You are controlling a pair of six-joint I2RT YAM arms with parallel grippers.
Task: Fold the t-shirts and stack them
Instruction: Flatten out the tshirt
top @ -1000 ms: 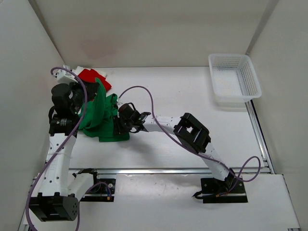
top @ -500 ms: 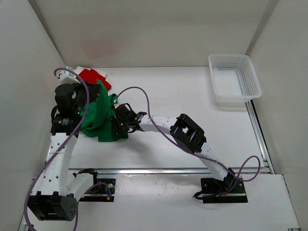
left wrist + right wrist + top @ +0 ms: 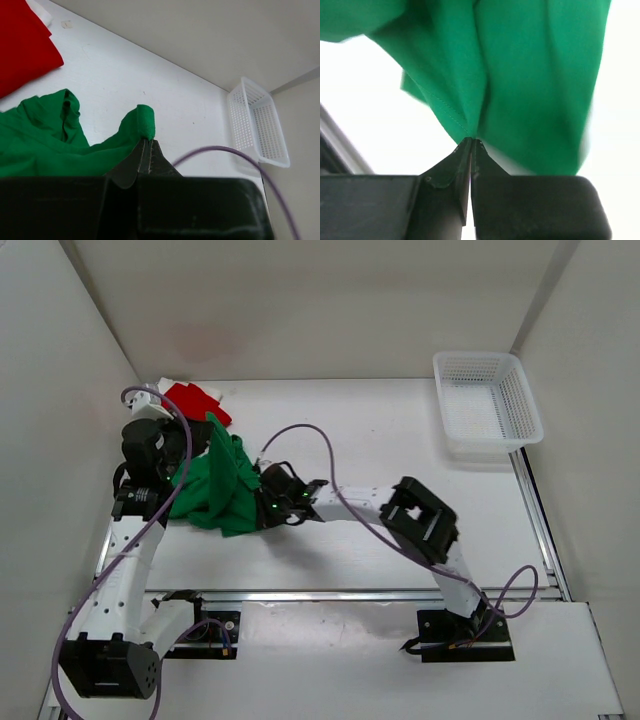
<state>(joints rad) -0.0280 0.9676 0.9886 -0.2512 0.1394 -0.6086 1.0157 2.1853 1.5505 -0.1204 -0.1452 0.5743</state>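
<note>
1. A green shirt point(image 3: 215, 490) is lying bunched on the left part of a white surface point(image 3: 380, 430). It is sitting just in front of a red shirt point(image 3: 195, 400) near the far-left corner. A scrap of a white shirt point(image 3: 163, 386) is showing beside the red one.
2. The left end effector point(image 3: 146, 146) is pinching fully closed on a small raised fold of the green shirt, with a nub of cloth poking out past the tips.
3. The right end effector point(image 3: 471, 143) is likewise clamping tight on the green shirt, gripping a stitched edge that is fanning away from it in pleats.
4. Both arms are gripping the same shirt from opposite sides, so neither is nearer. The left arm is standing at its left side, and the right arm is reaching across the surface to its right, nearer side.
5. Between them the cloth is rising in a ridge running roughly from far to near.
6. Judging from this, the shirt is being readied for spreading. The coming move is likely depending on drawing the two grips apart sideways, across that ridge.
7. A white lattice basket point(image 3: 520, 425) is sitting at the far right, well apart from the shirts.
8. No brand, label or readable writing is showing anywhere.
</note>
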